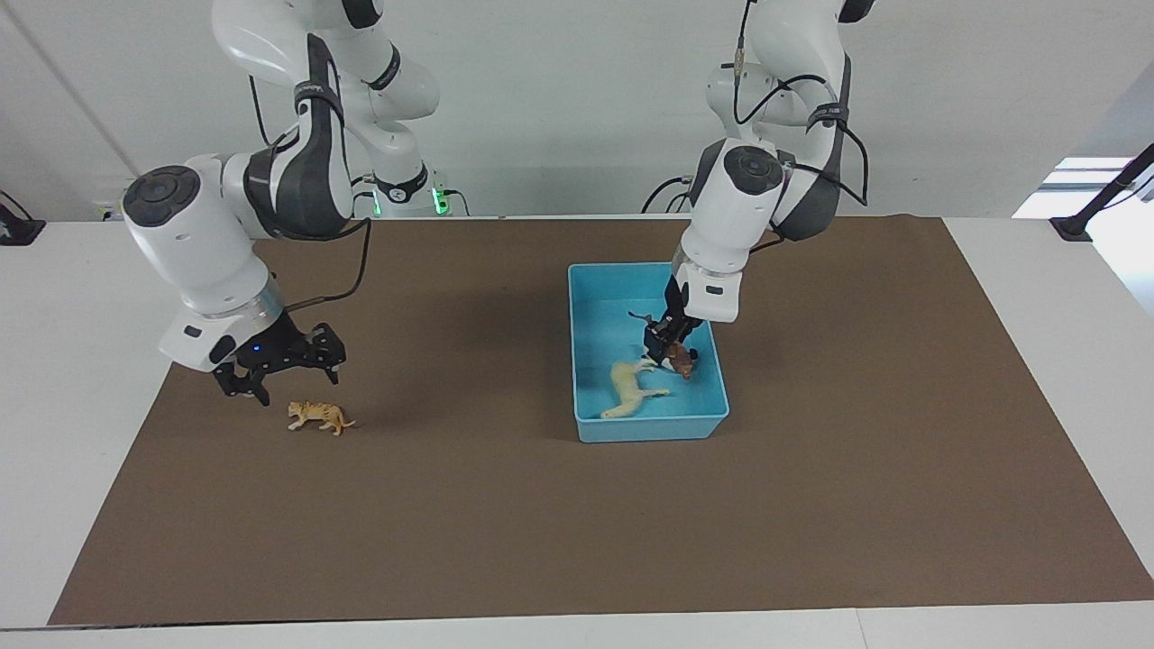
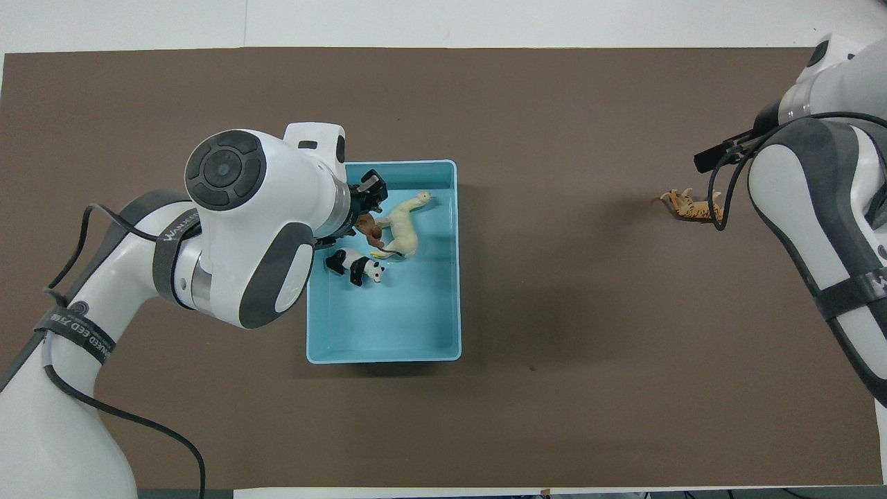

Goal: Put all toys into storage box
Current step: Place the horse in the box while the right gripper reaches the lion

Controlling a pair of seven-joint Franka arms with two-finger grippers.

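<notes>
Lion [image 1: 682, 359] hangs nose-down over storage box [image 1: 712, 407]; left gripper [image 1: 665, 335] grip unclear.

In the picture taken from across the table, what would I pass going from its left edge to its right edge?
Right arm's tool → tiger toy on the brown mat → cream long-necked animal in the blue box → left arm's tool with the brown lion.

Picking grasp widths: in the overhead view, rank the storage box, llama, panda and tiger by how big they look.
1. Storage box, far the largest.
2. Llama, the longest figurine.
3. Panda and tiger: they look about alike, and the right arm's cable crosses the tiger's end, so I won't rank them.
</notes>
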